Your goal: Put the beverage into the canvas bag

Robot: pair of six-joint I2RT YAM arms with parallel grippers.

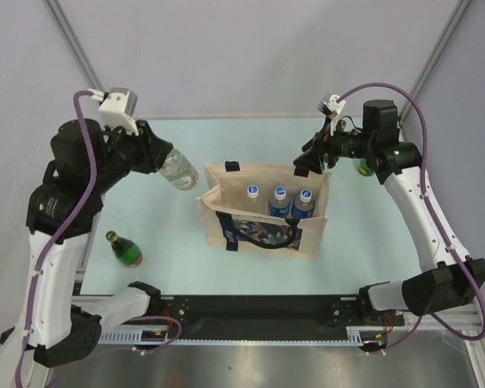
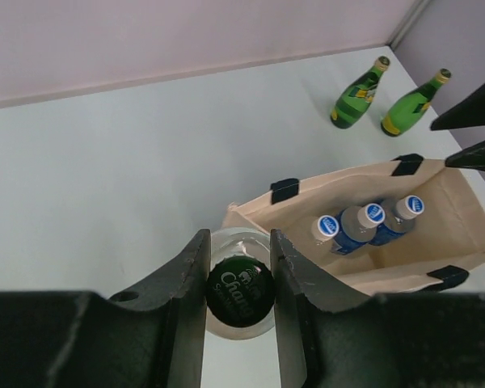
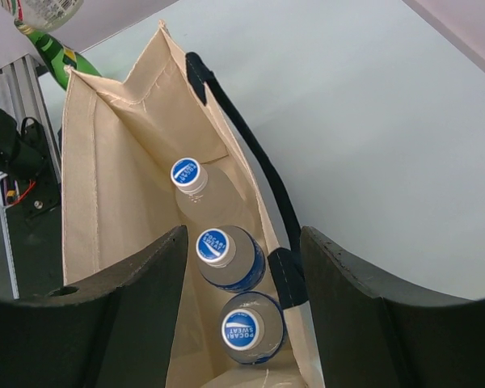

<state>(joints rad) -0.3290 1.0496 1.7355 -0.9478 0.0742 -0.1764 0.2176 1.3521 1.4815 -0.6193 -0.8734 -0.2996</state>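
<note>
The beige canvas bag (image 1: 263,212) with navy handles stands open at mid-table and holds three blue-capped bottles (image 1: 280,195). My left gripper (image 1: 158,158) is shut on the neck of a clear glass bottle (image 1: 179,172) with a dark green cap (image 2: 241,293), held in the air just left of the bag. My right gripper (image 1: 311,162) is open at the bag's far right corner. In the right wrist view its jaws (image 3: 242,242) hover above the bag's rim (image 3: 113,186) by a handle (image 3: 250,145), neither finger inside.
A green bottle (image 1: 125,249) stands on the table at the near left. Two more green bottles (image 2: 358,95) (image 2: 415,103) stand at the far right, behind my right arm. The bag's left end (image 2: 461,218) holds no bottles.
</note>
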